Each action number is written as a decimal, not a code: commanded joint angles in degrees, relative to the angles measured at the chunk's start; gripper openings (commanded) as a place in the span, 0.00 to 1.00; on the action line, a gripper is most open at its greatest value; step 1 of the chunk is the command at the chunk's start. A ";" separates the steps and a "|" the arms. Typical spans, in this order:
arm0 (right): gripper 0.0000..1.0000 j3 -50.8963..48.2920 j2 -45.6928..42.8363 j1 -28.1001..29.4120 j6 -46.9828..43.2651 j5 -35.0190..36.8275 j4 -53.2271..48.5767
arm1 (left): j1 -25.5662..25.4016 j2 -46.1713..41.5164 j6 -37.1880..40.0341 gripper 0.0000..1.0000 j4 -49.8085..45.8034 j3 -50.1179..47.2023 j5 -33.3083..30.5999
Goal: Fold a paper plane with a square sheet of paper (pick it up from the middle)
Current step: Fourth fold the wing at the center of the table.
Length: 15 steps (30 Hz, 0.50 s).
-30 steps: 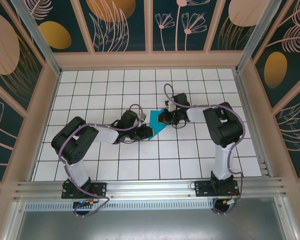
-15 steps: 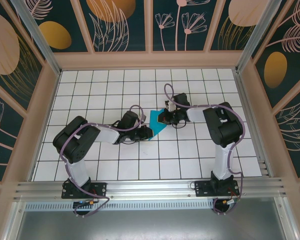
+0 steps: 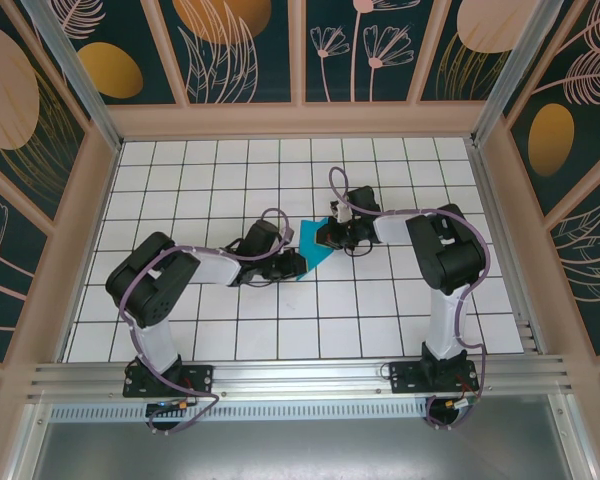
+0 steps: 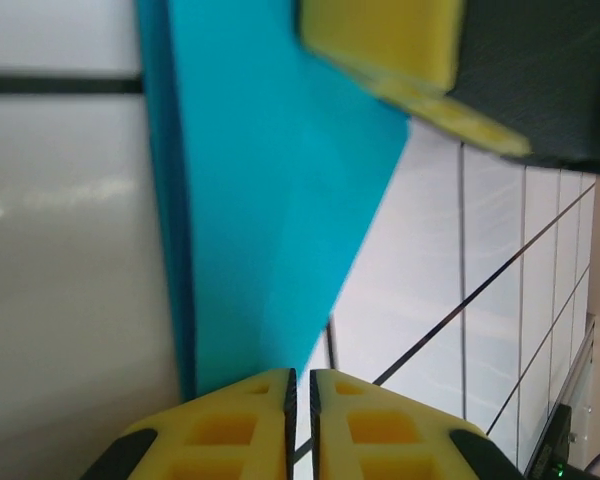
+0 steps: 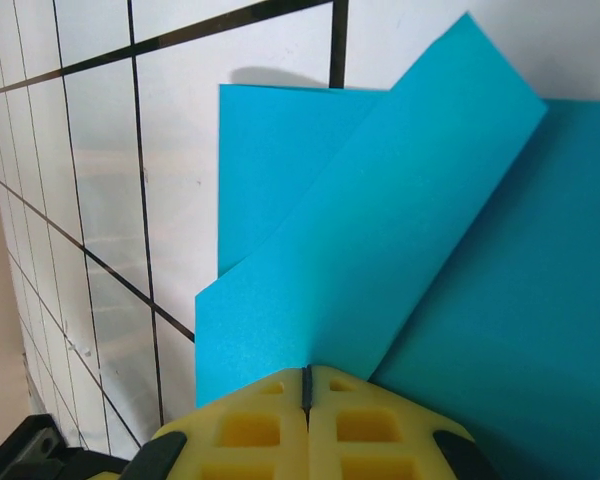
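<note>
The teal-blue sheet of paper (image 3: 316,247) lies near the middle of the white gridded table (image 3: 380,310), already creased into layers rather than flat and square. In the right wrist view we see one folded flap of the sheet of paper (image 5: 380,230) lying slantwise over a lower layer, with a corner pointing away from the camera. In the left wrist view the sheet of paper (image 4: 270,220) narrows toward the near end, with a straight layered edge along its left side.

Two grippers meet at the sheet from opposite sides. The left gripper (image 3: 293,264) is at its lower, near tip. Its yellow pads (image 4: 240,420) are still slightly apart, with a small gap between them, and the paper's narrow end runs right into them — we take it as not yet pinched. The right gripper (image 3: 326,237) is at the upper right part of the sheet. Its jaws (image 5: 307,388) are closed tight on the fold where the flap meets the lower layer. One of its yellow pads (image 4: 380,35) also shows at the top of the left wrist view, touching the paper.

Patterned dark panels (image 3: 240,50) stand around the table.
</note>
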 commanded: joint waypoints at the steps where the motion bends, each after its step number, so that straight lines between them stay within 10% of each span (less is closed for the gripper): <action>1: 0.05 -0.39 3.01 -0.65 0.27 5.62 0.18 | 0.17 -3.95 3.58 0.17 -0.51 4.50 -4.24; 15: 0.05 3.62 5.03 -1.07 -1.49 4.34 -0.75 | 1.68 9.07 6.78 0.13 -7.63 15.44 -4.41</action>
